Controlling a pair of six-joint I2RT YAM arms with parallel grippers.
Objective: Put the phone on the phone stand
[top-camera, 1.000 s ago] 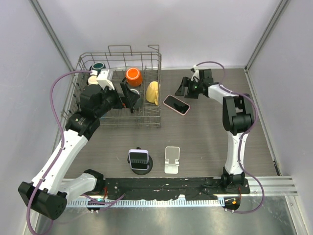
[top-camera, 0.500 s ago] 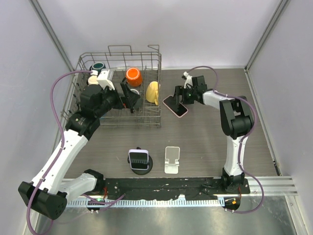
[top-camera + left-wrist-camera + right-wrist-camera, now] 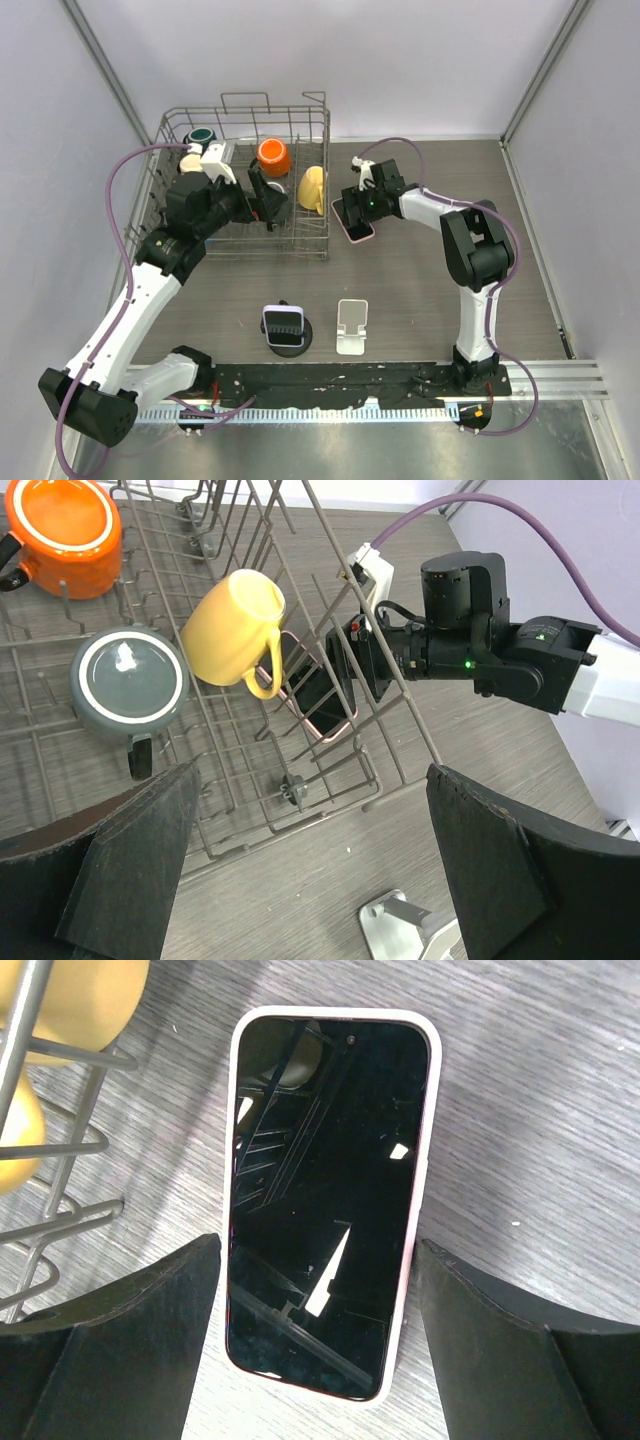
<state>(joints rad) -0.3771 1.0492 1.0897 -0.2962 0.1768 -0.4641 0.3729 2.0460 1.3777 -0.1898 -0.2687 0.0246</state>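
The phone (image 3: 325, 1200), black screen up in a pink case, lies flat on the table close beside the wire rack; it also shows in the top view (image 3: 354, 224) and through the rack wires in the left wrist view (image 3: 318, 695). My right gripper (image 3: 317, 1245) is open and low over it, one finger on each long side, apart from the case. The empty white phone stand (image 3: 351, 326) stands near the front edge, its base in the left wrist view (image 3: 400, 925). My left gripper (image 3: 312, 772) is open and empty above the middle of the rack.
The wire dish rack (image 3: 245, 112) at the back left holds an orange mug (image 3: 273, 155), a yellow mug (image 3: 313, 188) and a dark teal mug (image 3: 203, 135). A black stand with a purple phone (image 3: 284, 325) sits left of the white stand.
My right gripper has swung left from the back right onto the phone. The phone has turned and slid slightly toward the rack. The left arm has not moved.
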